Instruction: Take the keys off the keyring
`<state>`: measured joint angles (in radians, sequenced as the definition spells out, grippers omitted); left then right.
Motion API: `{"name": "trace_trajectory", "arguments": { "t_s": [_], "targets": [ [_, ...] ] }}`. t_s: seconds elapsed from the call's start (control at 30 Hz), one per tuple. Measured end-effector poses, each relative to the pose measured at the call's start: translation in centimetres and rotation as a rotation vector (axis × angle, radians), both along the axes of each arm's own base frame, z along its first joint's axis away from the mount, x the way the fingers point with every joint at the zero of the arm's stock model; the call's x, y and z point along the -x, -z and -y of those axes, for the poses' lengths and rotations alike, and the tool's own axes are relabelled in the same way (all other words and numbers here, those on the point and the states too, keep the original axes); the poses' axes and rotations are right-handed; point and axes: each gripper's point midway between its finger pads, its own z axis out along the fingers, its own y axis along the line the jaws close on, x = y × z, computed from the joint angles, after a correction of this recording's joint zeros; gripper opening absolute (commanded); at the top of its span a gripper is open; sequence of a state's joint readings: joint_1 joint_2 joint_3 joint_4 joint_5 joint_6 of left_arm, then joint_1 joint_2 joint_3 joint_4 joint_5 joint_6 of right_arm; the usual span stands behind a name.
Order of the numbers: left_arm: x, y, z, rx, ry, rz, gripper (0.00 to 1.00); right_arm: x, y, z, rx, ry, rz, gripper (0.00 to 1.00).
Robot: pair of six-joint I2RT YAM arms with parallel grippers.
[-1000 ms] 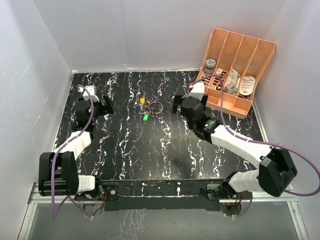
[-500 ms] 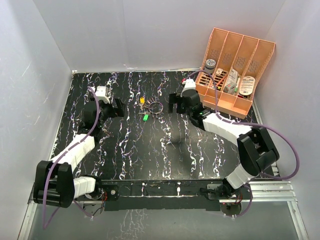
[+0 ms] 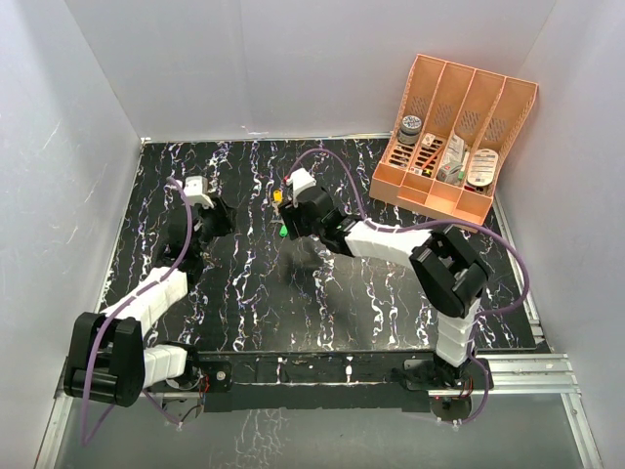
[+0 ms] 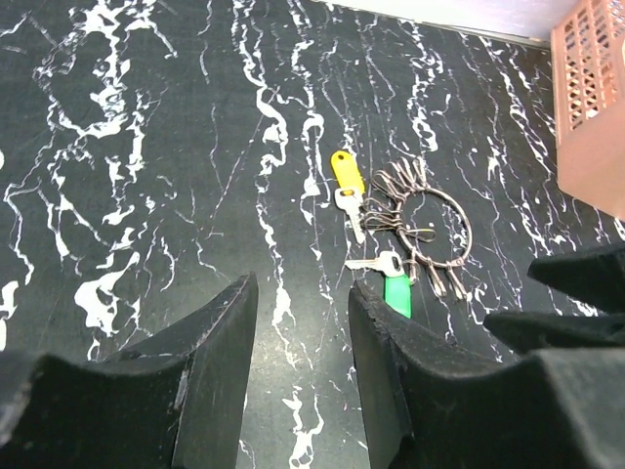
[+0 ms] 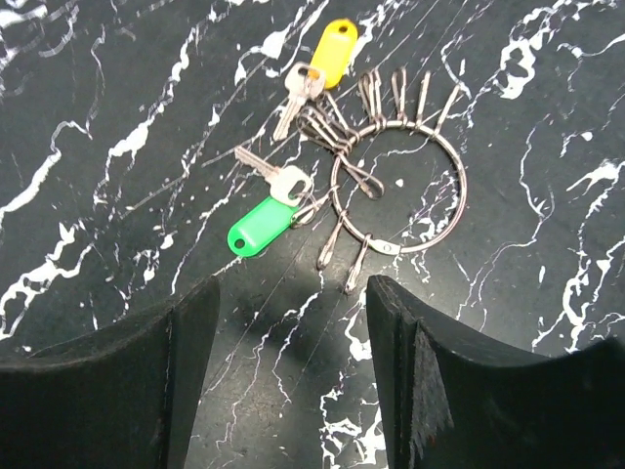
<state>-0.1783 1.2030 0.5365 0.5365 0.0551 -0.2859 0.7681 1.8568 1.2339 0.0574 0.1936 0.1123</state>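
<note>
The keyring (image 5: 465, 188) lies flat on the tabletop (image 5: 117, 117), just ahead of the right tool (image 5: 293, 293) and slightly to the right of its gap. It is a thin, stiff, glossy wire loop, light and likely to skate on the smooth marbled surface. The green key (image 5: 262, 227) sits straight ahead of that gap, and the yellow key (image 5: 332, 51) farther ahead. Their plastic heads are matte and blunt, probably the best place to pinch; the metal blades are slim and slippery. Several small wire clips (image 5: 337, 244) fan off the ring (they may snag). Both the right tool and the left tool (image 4: 300, 293) stand partly open and empty, the ring ahead-right of the left.
</note>
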Motion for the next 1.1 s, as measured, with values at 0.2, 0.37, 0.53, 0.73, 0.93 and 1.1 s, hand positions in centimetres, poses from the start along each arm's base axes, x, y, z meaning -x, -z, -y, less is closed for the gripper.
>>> {"name": "trace_trajectory", "arguments": {
  "t_s": [0.2,0.37,0.53,0.73,0.93,1.1],
  "targets": [
    [-0.2,0.5,-2.0,0.046,-0.095,-0.029,0.99,-0.1,2.5,-0.8,0.045,-0.025,-0.025,0.65],
    [0.6,1.3,-2.8,0.055,-0.12,-0.034,0.99,-0.8,3.3,-1.6,0.059,-0.035,-0.028,0.6],
    [0.9,0.7,-2.9,0.056,-0.125,-0.014,0.99,-0.8,4.3,-2.6,0.068,-0.049,-0.035,0.59],
    [1.3,-0.5,-3.4,0.059,-0.147,0.03,0.99,-1.6,4.8,-4.2,0.083,-0.071,-0.021,0.59],
    [1.7,-1.4,-3.8,0.06,-0.168,0.062,0.98,-2.1,5.6,-4.7,0.104,-0.074,-0.026,0.57],
    [1.7,-1.5,-4.1,0.055,-0.178,0.067,0.98,-2.0,6.5,-4.5,0.116,-0.071,-0.042,0.56]
  ]
}}
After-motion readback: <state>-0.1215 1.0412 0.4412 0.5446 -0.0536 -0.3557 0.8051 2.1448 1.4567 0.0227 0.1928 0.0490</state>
